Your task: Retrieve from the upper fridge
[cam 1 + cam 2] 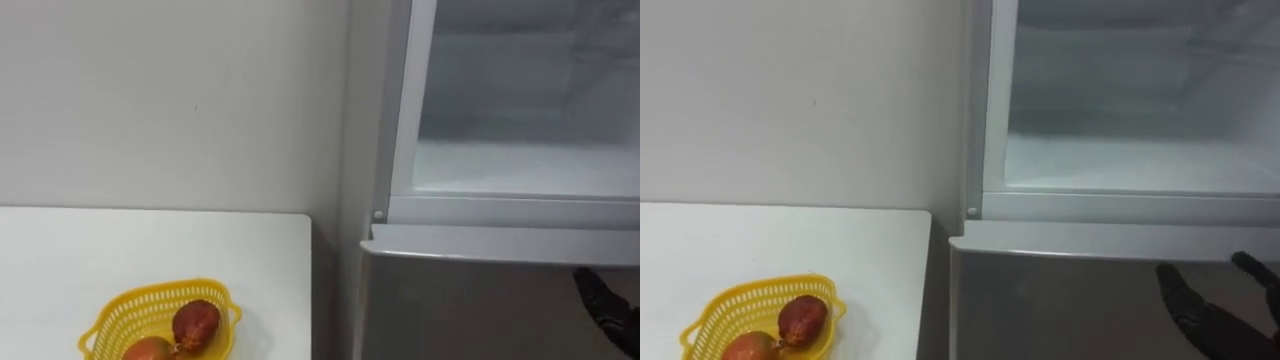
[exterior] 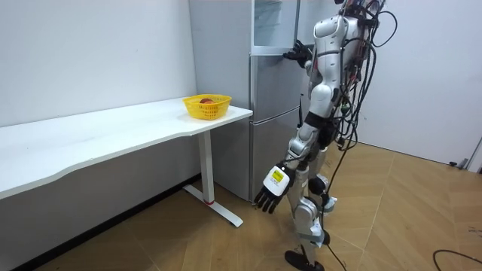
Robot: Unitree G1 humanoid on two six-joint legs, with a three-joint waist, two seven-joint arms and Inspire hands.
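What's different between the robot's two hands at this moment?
The right hand is raised to the fridge, near the top edge of its shut lower door; the left hand hangs low beside the robot's leg. The right hand reaches forward towards the fridge, while the left hand points downward. Both hands are dark, with open fingers, and hold nothing.

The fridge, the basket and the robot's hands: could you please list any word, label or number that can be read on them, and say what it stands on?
Label on the back of the left hand: dark print on yellow, too small to read.
Fridge, yellow basket, table, right hand: no lettering visible.
Nothing can be quoted.
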